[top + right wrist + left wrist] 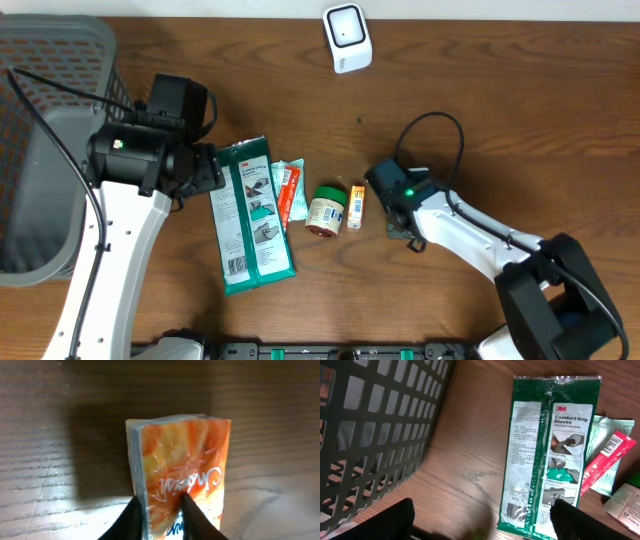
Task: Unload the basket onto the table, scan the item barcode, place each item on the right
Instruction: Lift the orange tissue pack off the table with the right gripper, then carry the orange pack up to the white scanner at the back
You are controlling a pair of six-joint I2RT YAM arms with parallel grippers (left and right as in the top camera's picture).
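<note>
A small orange packet (185, 455) stands on the wooden table, and my right gripper (159, 510) is shut on its near edge, one dark finger (131, 520) on each side. Overhead, another orange packet (356, 207) sits right of a green-lidded jar (326, 211), with the right gripper (372, 206) beside it. The white barcode scanner (347, 38) stands at the far edge of the table. My left gripper (482, 522) hangs open over bare wood, just left of a green glove pack (547, 450) whose barcode (517, 510) faces up. It holds nothing.
A grey mesh basket (45, 140) fills the left side and rises close beside the left arm (130, 160). A red and white sachet (290, 190) lies between the glove pack (255, 215) and the jar. A black cable (440, 130) loops behind the right arm.
</note>
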